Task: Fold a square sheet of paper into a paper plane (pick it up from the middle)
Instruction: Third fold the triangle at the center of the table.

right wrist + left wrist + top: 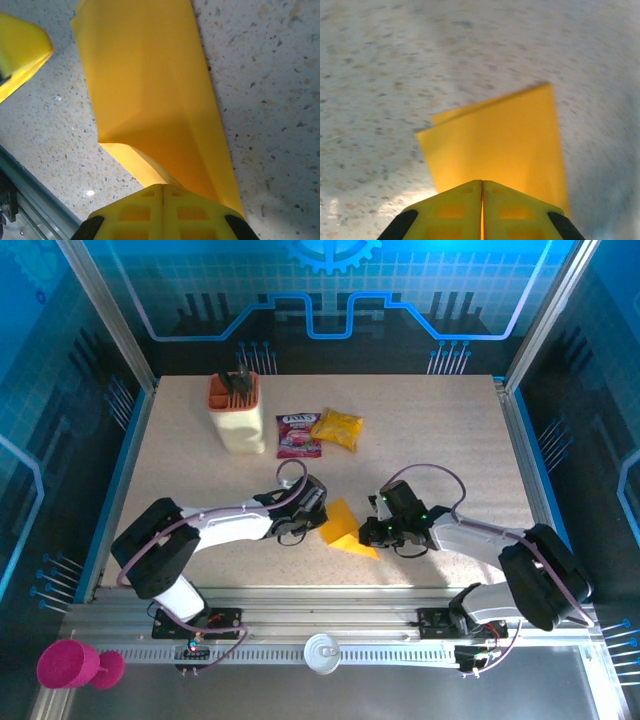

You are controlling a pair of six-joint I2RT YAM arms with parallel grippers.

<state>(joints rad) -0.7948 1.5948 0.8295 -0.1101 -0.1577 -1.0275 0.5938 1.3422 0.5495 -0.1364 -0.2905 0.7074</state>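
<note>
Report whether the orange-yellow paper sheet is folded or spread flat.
Folded. The paper sheet shows two stacked layers with offset edges in the left wrist view, and a raised crease in the right wrist view.

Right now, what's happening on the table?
Both arms are working the orange-yellow square sheet of paper, already partly folded, in the middle of the table. The right gripper is shut on one end, holding it off the surface. The left gripper is shut with its tips at the opposite edge; whether it pinches the paper is unclear. The cream holder, purple-red packet and yellow snack bag sit untouched at the back.
</note>
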